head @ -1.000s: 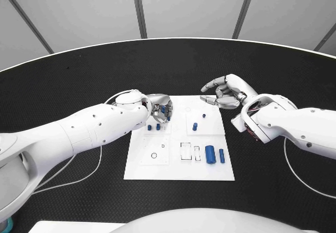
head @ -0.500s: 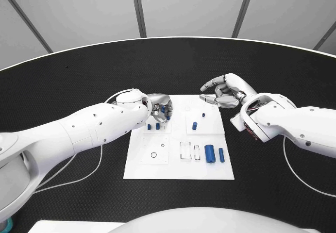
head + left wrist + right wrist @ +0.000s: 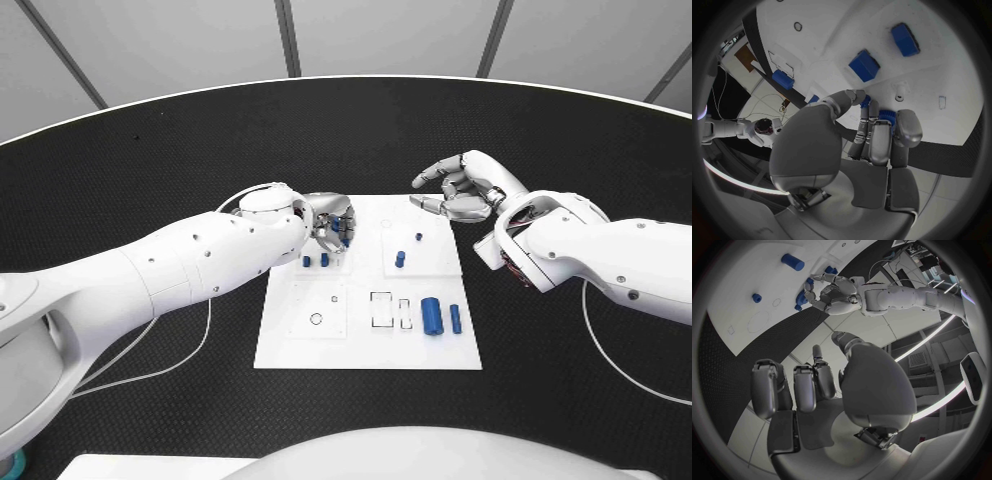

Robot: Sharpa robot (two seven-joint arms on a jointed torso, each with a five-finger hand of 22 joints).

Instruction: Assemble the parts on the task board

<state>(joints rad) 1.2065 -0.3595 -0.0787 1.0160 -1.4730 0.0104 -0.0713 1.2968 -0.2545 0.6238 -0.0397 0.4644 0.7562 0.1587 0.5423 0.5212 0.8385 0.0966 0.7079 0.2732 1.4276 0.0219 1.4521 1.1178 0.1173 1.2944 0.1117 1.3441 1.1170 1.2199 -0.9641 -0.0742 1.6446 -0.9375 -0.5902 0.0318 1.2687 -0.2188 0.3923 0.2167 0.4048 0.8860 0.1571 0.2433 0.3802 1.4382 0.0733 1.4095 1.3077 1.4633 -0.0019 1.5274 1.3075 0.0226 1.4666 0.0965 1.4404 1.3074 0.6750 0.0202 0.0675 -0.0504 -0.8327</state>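
Left hand (image 3: 329,222) sits over the far-left part of the white board (image 3: 361,355), fingers curled around a small blue part (image 3: 887,116). Right hand (image 3: 464,190) hovers off the board's far-right corner, fingers loosely curled, holding nothing. Left hand is nearer the sockets.

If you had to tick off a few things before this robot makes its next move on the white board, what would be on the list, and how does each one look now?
1. Left hand on a part: its fingers close around a small blue part at the task board's far left. Ok.
2. Grip firm: cannot tell.
3. Right hand holds nothing, fingers curled, at the board's far right corner. Ok.
4. Two blue cylinders lie apart from both hands. Ok.
5. Target slot for the gripped part: cannot tell.
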